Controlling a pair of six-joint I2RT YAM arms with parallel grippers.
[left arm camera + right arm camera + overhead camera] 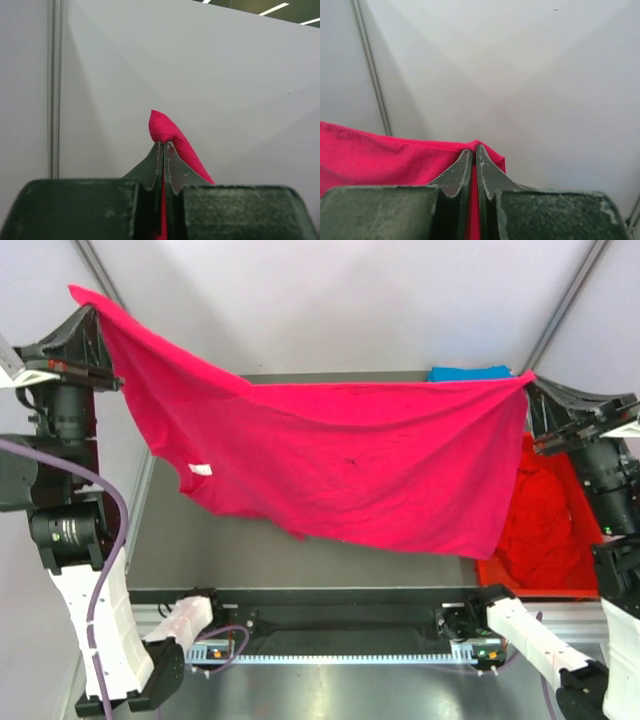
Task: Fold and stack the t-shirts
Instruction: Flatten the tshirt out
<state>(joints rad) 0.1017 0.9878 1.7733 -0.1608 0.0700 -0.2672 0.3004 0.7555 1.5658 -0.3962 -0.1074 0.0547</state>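
Above the grey table [185, 540], a bright pink-magenta cotton t-shirt [350, 465] is hanging stretched in the air. The left gripper [163, 146] and the right gripper [474, 150] are each pinching one corner tightly.

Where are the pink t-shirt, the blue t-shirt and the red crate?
pink t-shirt [360, 460]: top external view, middle of the hanging cloth.
blue t-shirt [470, 372]: top external view, its visible far edge.
red crate [520, 586]: top external view, its near rim.

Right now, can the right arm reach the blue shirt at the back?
Probably not: the blue shirt lies close by, but the right end effector is shut on the pink shirt, held up with the left end effector.
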